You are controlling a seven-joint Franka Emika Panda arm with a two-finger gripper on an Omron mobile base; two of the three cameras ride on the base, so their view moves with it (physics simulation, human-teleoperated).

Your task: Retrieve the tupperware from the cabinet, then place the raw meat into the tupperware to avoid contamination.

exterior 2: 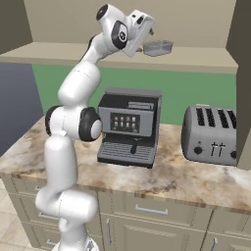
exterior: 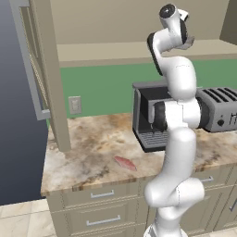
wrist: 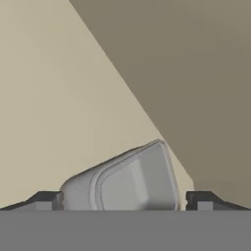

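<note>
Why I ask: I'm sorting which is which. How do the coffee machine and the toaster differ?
The coffee machine is dark and boxy with a front panel and drip grate; the toaster is silver-grey and rounded with top slots. The coffee machine stands taller; the toaster sits lower and wider. In the right base view, the coffee machine stands left of the toaster. Both rest on the marbled counter.

The robot is a smooth, glossy white arm [exterior 2: 73, 93] built of rounded, tube-like segments that swell into bulbous housings at each joint. Dark, near-black rings and caps mark the joints (one broad black disc sits on the side of the elbow housing). The hand is a blocky white piece with a small round dark inset. Its gripper [wrist: 125, 201] ends in two small, dark grey, squared finger tips [wrist: 46, 200].
</note>
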